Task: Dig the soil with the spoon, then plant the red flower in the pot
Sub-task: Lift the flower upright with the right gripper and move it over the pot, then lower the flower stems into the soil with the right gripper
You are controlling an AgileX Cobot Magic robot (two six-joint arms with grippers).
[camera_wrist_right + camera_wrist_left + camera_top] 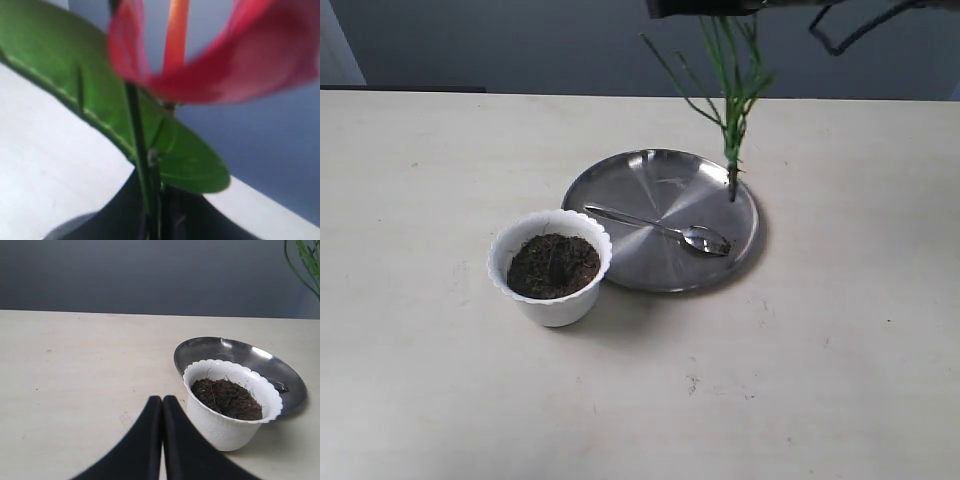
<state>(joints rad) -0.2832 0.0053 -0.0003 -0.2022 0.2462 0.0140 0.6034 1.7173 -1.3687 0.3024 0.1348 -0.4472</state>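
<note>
Planting is not yet done. The right claw (154,220) pinches the stem of the red flower (732,110), which hangs over the steel plate (650,190) just beside the pot (555,308). The spoon (655,227) lies on that plate. The pot holds only soil (553,265); whether it has been dug I cannot tell. The left claw (162,405), pressed together, hovers near the pot.

The left gripper (162,401) rises from the bottom centre of the left wrist view, its two black fingers (142,445) pressed flat together with no gap, above the bench (75,365). The right gripper (155,222) sits at the bottom of the right wrist view, its dark fingers (192,220) closed on the stem of the flower (215,60). In the exterior view only a dark bit of the right arm (705,7) shows at the top edge.
</note>
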